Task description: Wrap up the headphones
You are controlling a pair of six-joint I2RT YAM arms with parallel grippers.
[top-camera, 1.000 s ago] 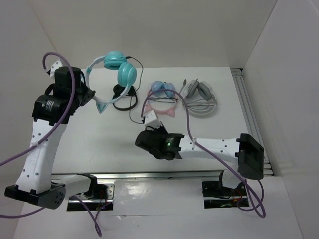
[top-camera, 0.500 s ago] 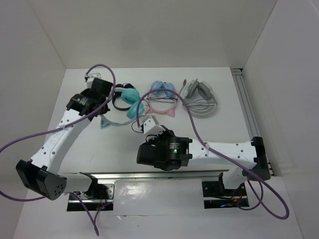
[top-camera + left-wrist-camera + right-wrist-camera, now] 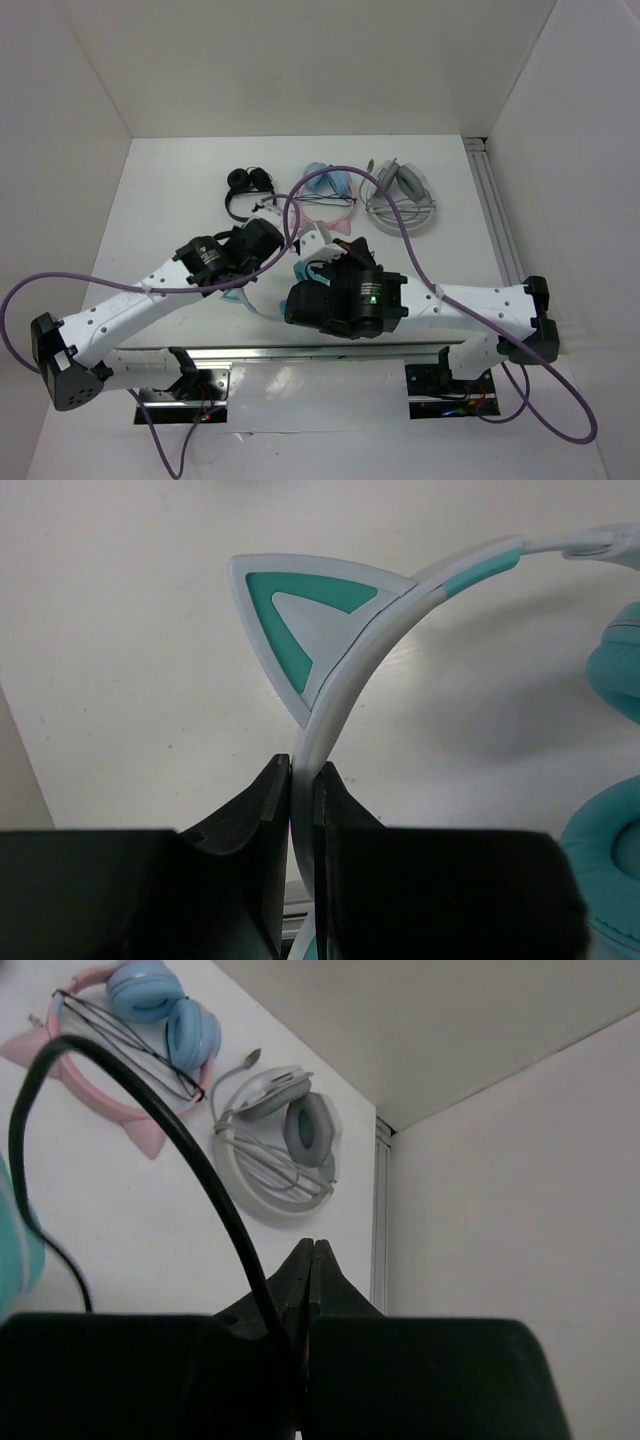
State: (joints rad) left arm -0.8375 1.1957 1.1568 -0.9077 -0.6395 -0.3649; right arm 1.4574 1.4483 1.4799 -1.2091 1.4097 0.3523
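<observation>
The teal headphones are held low over the table's front middle, mostly hidden under both arms. My left gripper is shut on their white headband, just below a teal and white cat ear. The teal ear cups show at the right of the left wrist view. My right gripper is shut on the thin black cable, which arcs up and left from the jaws. In the top view the left gripper and right gripper are close together.
At the back of the table lie a small black pair, a light-blue and pink cat-ear pair, and a grey-white pair. A rail runs along the right wall. Purple arm cables loop over the middle.
My left arm has swung the teal headphones from the back left down to the front middle. My right gripper has shifted slightly right and stayed shut, and the two grippers are now side by side.
</observation>
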